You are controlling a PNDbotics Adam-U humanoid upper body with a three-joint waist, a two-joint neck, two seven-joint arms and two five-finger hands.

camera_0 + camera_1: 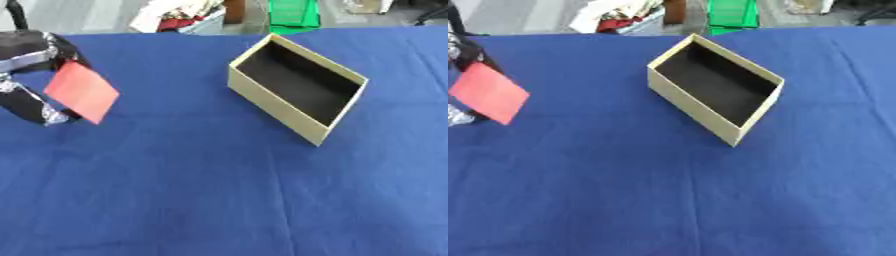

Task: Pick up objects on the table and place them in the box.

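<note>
Left hand [31,107] at the far left has its fingers closed on a red block [81,91], lifted above the blue bench [192,200]. Carrying is underway; next it must travel right to the open box [296,89], seemingly empty.

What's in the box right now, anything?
Empty. The box is open-topped and only its dark inner floor shows. The red block is outside it, held in the left hand at the table's left edge.

Blue tablecloth [219,200], bg floor clutter [179,17]
</note>
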